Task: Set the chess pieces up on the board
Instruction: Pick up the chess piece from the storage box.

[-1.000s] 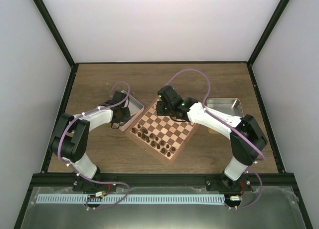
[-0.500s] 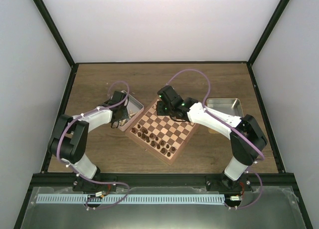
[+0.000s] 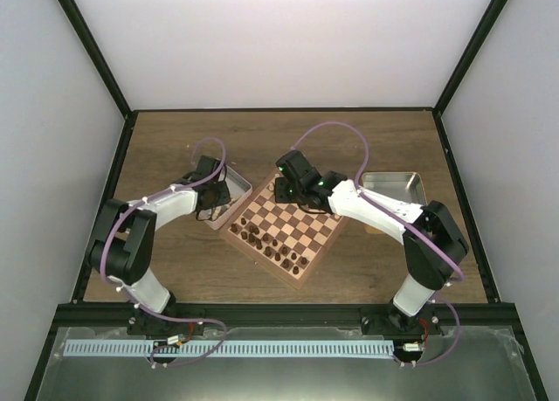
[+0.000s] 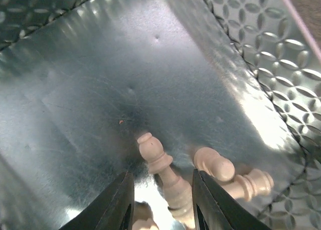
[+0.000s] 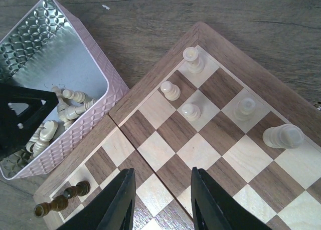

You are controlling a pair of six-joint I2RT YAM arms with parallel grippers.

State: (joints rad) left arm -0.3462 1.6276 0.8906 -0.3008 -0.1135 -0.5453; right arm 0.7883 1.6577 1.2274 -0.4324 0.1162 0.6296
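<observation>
The board (image 3: 284,231) lies at an angle in the middle of the table. Several light chess pieces (image 5: 191,111) stand on its far corner squares, and dark pieces (image 3: 262,239) line its near-left side. My left gripper (image 4: 163,205) is down inside a silver tray (image 4: 125,64), open. One light piece (image 4: 160,165) lies between its fingers, apart from the left one. Two more light pieces (image 4: 215,165) lie just to the right. My right gripper (image 5: 160,200) hovers open over bare board squares (image 5: 200,150), holding nothing.
The left tray (image 3: 240,187) lies along the board's far-left side and holds several loose light pieces (image 5: 65,109). A second silver tray (image 3: 393,187) sits at the back right, behind the right arm. Two dark pieces (image 5: 75,190) stand near my right gripper's left finger.
The left gripper has shifted slightly inside the tray. The right arm and the pieces on the board have not moved.
</observation>
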